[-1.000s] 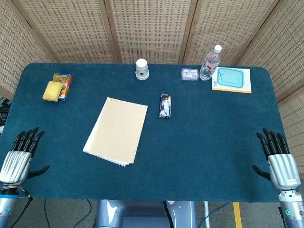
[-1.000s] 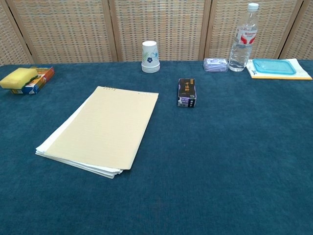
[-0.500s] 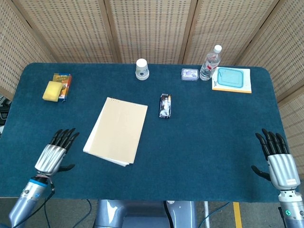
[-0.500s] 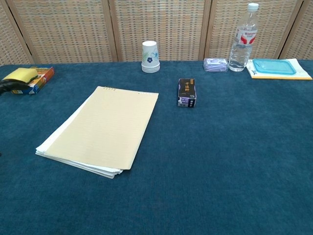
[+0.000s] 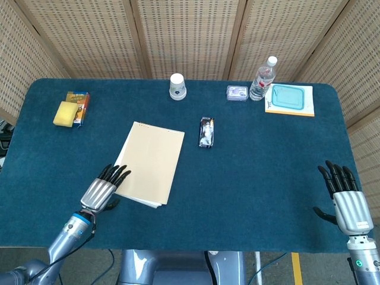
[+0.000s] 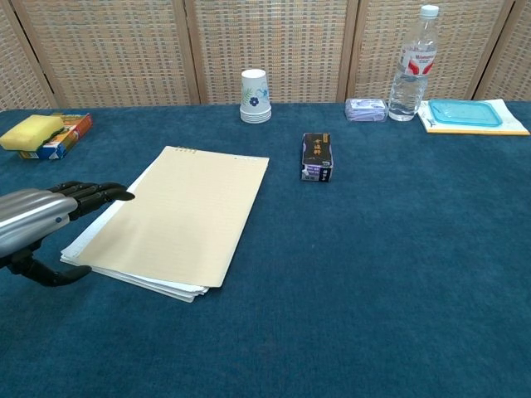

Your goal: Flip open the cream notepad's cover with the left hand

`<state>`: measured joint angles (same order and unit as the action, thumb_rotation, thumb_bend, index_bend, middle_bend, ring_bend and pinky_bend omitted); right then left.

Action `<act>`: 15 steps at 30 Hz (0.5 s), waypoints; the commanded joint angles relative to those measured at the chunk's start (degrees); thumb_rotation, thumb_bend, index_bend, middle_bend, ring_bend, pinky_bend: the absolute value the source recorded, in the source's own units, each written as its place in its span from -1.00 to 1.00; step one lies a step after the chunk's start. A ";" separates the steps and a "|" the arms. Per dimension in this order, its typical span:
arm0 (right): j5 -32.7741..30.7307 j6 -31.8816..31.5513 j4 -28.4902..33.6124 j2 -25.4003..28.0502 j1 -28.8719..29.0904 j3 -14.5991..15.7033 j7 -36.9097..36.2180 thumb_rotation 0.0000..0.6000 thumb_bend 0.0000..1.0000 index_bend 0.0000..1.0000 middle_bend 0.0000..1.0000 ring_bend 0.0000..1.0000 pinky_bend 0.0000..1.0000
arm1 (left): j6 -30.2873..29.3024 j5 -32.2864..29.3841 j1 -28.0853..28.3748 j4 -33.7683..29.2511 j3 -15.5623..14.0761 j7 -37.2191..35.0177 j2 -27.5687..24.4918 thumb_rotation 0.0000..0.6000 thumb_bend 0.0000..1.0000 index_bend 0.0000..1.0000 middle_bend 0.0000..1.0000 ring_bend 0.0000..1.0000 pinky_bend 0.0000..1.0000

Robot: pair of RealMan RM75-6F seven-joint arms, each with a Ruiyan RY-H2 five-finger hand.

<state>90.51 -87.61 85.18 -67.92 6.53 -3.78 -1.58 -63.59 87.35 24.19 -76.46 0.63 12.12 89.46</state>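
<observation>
The cream notepad [image 5: 149, 168] [image 6: 178, 218] lies closed and flat on the blue table, slightly left of centre, with white sheets showing under its near left edge. My left hand [image 5: 104, 189] [image 6: 41, 220] hovers open at the pad's near left corner, fingers stretched out over that edge and thumb below; whether it touches the pad is unclear. My right hand [image 5: 345, 200] stays open near the table's front right corner, far from the pad; the chest view does not show it.
A dark small box [image 5: 206, 132] [image 6: 316, 157] lies right of the pad. At the back stand a paper cup [image 5: 177, 86], a water bottle [image 5: 262, 78], a small packet [image 5: 237, 92] and a teal lid on a book [image 5: 290, 99]. A yellow sponge [image 5: 65, 113] sits at the back left.
My left hand has travelled from the table's front left corner rightward and forward to the pad's near left corner. The right hand has barely moved. The pad remains closed.
</observation>
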 commanded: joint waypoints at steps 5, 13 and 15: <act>-0.02 -0.09 0.08 0.17 -0.05 -0.02 -0.35 1.00 -1.00 -1.00 -1.00 -1.00 -1.00 | 1.75 -1.09 1.02 2.49 -0.01 -0.69 2.02 1.00 -0.24 -1.00 -1.00 -1.00 -1.00; -0.07 0.05 0.10 0.24 0.02 -0.02 -0.63 1.00 -1.00 -1.00 -1.00 -1.00 -1.00 | 2.77 -2.07 1.89 4.25 0.28 -0.88 3.37 1.00 -0.24 -1.00 -1.00 -1.00 -1.00; -0.10 0.07 0.13 0.24 0.03 -0.03 -0.64 1.00 -1.00 -1.00 -1.00 -1.00 -1.00 | 3.17 -2.41 2.17 4.71 0.45 -0.99 3.64 1.00 -0.24 -1.00 -1.00 -1.00 -1.00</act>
<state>90.40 -87.55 85.31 -67.68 6.55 -3.81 -2.21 -60.56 85.07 26.24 -71.89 0.99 11.19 92.98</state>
